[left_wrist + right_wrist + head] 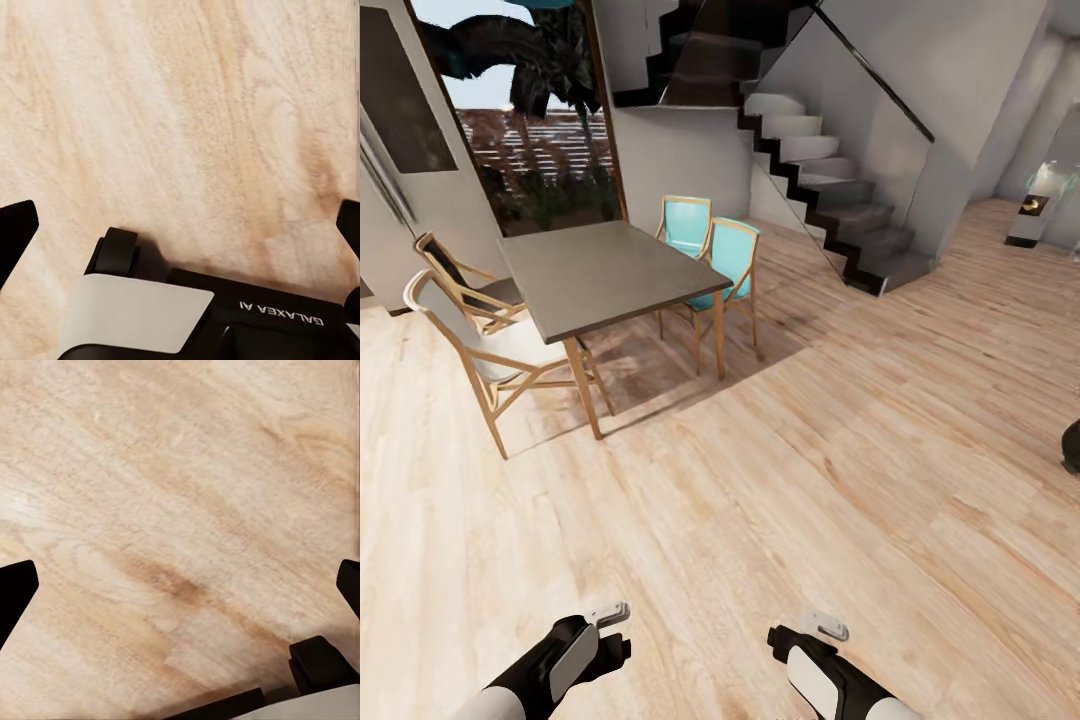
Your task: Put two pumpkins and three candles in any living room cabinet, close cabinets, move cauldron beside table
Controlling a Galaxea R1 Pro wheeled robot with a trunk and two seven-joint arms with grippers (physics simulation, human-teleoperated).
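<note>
Cauldron [1072, 447], probably that dark shape at the head view's right edge, sits nearer the right gripper [180, 585]; both grippers wide, empty.

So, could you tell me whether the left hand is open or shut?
Open: the left hand has its fingertips at opposite edges, only floor between.

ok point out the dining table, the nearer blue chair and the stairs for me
dining table [595, 272], head view, middle of its grey top
nearer blue chair [732, 252], head view, on the turquoise backrest
stairs [830, 195], head view, on a grey tread midway up the flight
</note>
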